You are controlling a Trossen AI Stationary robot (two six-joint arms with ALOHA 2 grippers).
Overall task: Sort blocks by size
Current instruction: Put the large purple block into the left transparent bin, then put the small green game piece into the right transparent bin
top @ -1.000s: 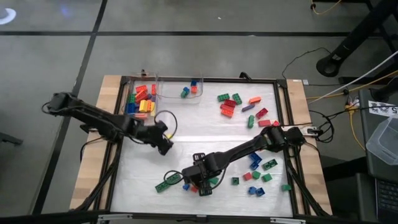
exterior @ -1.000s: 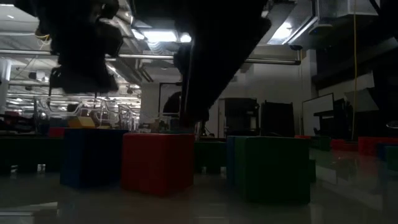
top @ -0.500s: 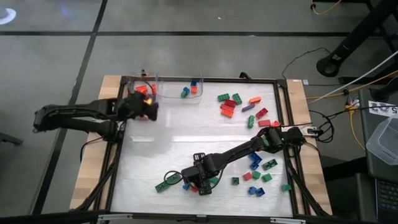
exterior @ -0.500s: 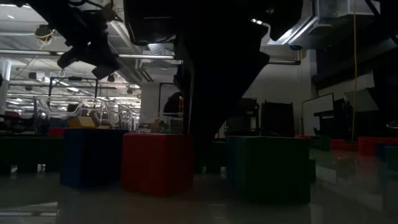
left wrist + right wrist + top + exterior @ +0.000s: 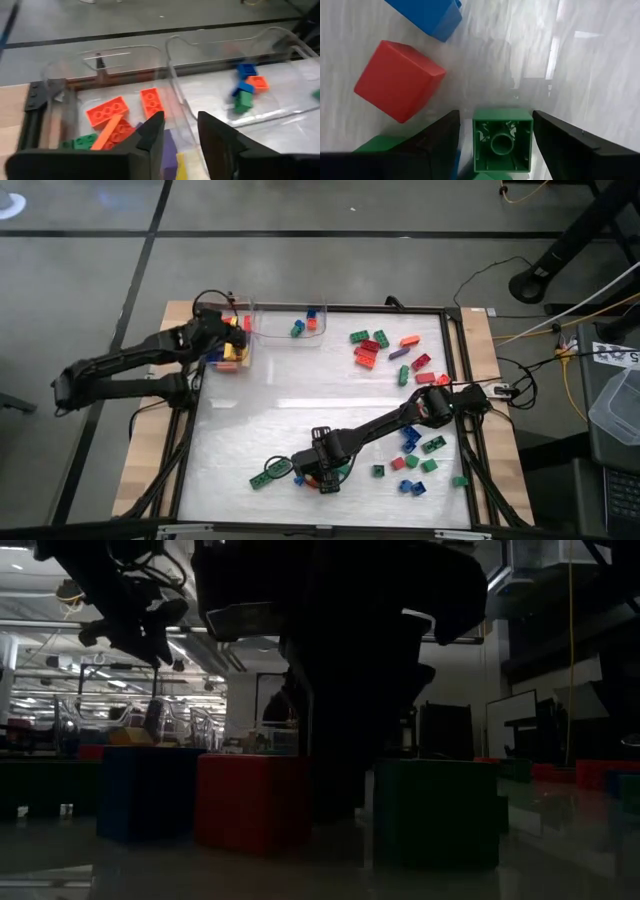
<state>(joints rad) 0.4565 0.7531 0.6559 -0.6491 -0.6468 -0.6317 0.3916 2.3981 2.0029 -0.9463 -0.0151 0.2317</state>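
My left gripper (image 5: pixel 232 342) hangs open and empty over the left clear bin (image 5: pixel 75 107) at the table's far left. That bin holds long orange bricks (image 5: pixel 107 111) and green, purple and yellow ones. My right gripper (image 5: pixel 320 472) is open near the table's near edge. Its fingers stand on either side of a small square green brick (image 5: pixel 501 142), which lies studs down on the table. A red block (image 5: pixel 397 80) and a blue block (image 5: pixel 432 15) lie just beyond it. A second clear bin (image 5: pixel 290 325) holds small blue, orange and green bricks (image 5: pixel 245 90). My right gripper comes down from above around the small green brick, one finger (image 5: pixel 437 145) beside each of two opposite sides. The brick rests on the table. I cannot tell whether a finger touches it.
Loose blocks lie in a group at the far right (image 5: pixel 380 350) and another at the near right (image 5: pixel 415 455). A long green brick (image 5: pixel 268 472) lies left of my right gripper. A black frame (image 5: pixel 190 430) rims the white table. The table's middle (image 5: pixel 300 400) is bare.
My left gripper has gone from the table's middle toward the far left corner and now hangs over the left bin. My right gripper has stayed over the blocks near the near edge and has come down between them.
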